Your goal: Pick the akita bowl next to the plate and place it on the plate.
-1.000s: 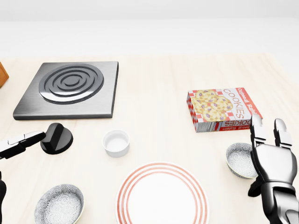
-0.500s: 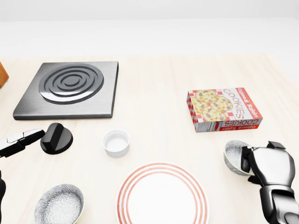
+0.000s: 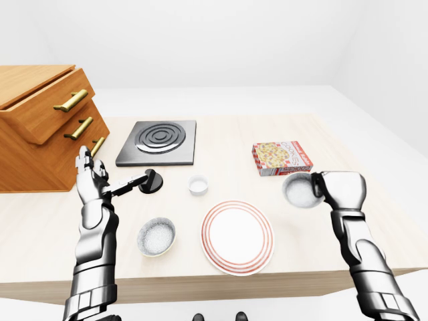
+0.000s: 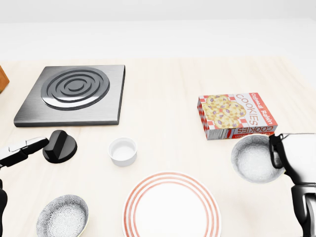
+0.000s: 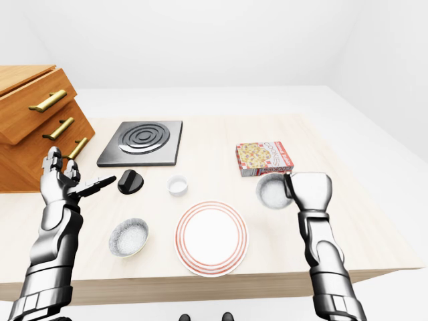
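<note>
My right hand [image 4: 275,152] is shut on the rim of a grey speckled akita bowl [image 4: 253,159]. It holds the bowl off the table, just right of the red-ringed white plate [image 4: 171,207] and below the cookie box. The bowl's opening tilts toward the camera. A second akita bowl [image 4: 62,216] rests on the table left of the plate. Over the table's left part, in the left-eye view, my left hand [image 3: 90,172] is raised with its fingers open and holds nothing.
A cookies box [image 4: 236,115] lies above the held bowl. A white ramekin [image 4: 122,150] and a black knob [image 4: 59,146] sit above and left of the plate. Farther up is a grey burner plate [image 4: 74,94]. A wooden drawer cabinet [image 3: 40,127] stands at the left.
My right hand went from open beside the bowl to shut on its rim, then lifted it off the table and tilted it. The left hand barely moved.
</note>
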You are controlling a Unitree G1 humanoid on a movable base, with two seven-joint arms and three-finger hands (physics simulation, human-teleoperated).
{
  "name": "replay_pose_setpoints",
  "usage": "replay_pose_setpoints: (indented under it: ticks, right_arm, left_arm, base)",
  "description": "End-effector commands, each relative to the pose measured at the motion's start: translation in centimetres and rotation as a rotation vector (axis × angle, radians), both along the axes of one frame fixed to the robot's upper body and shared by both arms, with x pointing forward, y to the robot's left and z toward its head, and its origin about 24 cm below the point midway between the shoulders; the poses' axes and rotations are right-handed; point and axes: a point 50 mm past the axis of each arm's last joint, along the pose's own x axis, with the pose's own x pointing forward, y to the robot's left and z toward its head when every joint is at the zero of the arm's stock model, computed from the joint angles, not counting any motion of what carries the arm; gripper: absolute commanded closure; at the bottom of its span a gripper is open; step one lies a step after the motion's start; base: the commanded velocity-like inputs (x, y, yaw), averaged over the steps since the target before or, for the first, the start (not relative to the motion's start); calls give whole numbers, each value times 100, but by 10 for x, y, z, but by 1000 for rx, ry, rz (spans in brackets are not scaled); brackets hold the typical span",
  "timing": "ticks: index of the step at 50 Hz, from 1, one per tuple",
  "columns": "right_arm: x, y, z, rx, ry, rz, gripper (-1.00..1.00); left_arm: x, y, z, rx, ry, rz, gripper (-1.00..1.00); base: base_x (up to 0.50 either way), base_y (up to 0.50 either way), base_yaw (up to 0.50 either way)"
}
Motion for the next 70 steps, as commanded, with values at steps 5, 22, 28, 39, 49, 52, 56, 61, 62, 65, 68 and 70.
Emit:
replay_pose_setpoints:
  ticks: [5,22,28,39,49,52,56,61,62,65,68,70]
  right_arm:
    - [-36,-13,95,-107,-417,-47,100]
    - [-56,8,125,-36,-451,-4,100]
    - [-62,26,132,39,-417,62,100]
    - [-70,54,138,115,-365,164,100]
    - [-66,73,113,218,-261,224,100]
    - [-65,79,104,262,-227,246,100]
    - [-64,84,95,300,-197,263,100]
    - [-59,88,77,323,-160,258,100]
    - [-59,89,76,323,-159,259,100]
    - [-57,90,68,334,-143,259,100]
    - [-55,91,63,338,-134,257,100]
    - [-53,92,56,357,-118,258,100]
  left_arm:
    - [0,0,-1,1,2,0,-100]
    - [-1,0,-1,-2,3,0,-100]
    - [-1,0,0,-3,5,0,-100]
    - [-1,0,-2,-4,6,0,-100]
    - [-1,0,-3,-4,7,-1,-100]
    - [-1,0,-4,-3,7,0,-100]
    - [-1,0,-2,-3,7,-1,-100]
    - [-1,0,-2,-3,7,-1,-100]
    - [-1,0,-2,-3,7,-1,-100]
    - [0,1,-4,-3,7,-1,-100]
    - [0,0,-3,-3,7,-1,-100]
    - [-1,0,-3,-3,7,-1,-100]
  base:
    - [0,0,0]
    - [0,0,0]
    - [0,0,0]
    - [0,0,0]
    - [0,0,0]
    - [0,0,0]
    - [0,0,0]
    - [0,0,0]
    - [0,0,0]
    - [0,0,0]
    - [0,0,0]
    - [0,0,0]
